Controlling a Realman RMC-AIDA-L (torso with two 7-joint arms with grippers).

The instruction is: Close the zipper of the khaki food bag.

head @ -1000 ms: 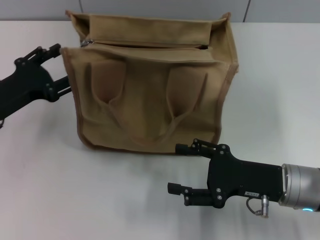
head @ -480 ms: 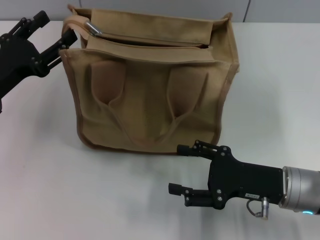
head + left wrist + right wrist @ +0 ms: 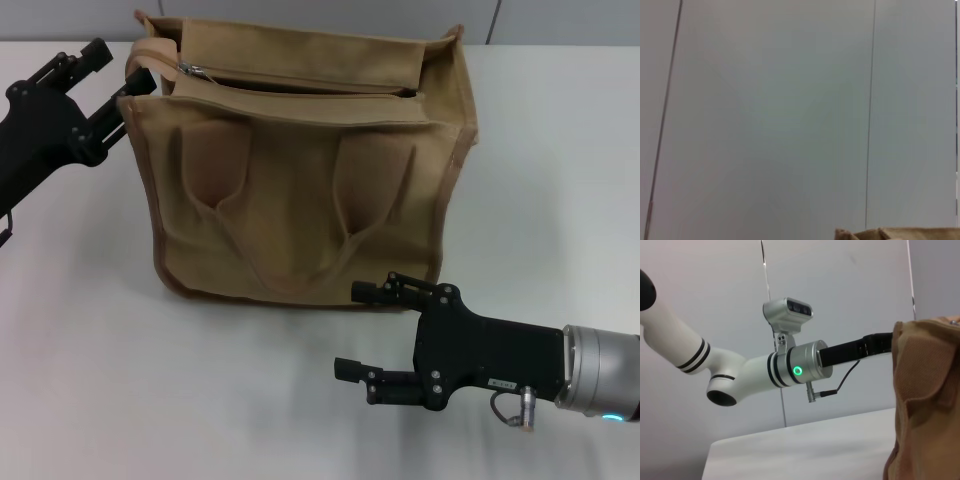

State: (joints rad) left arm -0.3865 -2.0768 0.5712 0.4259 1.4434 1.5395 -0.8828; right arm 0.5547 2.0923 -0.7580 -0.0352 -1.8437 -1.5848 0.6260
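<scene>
White table, grey panelled wall behind. Right gripper lies nearest, on the table just before the bag, jaws apart, holding nothing. Bag stands upright mid-table; contents not visible. Zipper runs along its top, pull at the left end. Left gripper is at the bag's upper left corner, jaws apart.

1. Both hands, the left hand and the right hand, are matte black with slim bar fingers.
2. The right wrist is a silver cylinder with a small plugged cable.
3. The left arm is white with black bands and a green ring light.
</scene>
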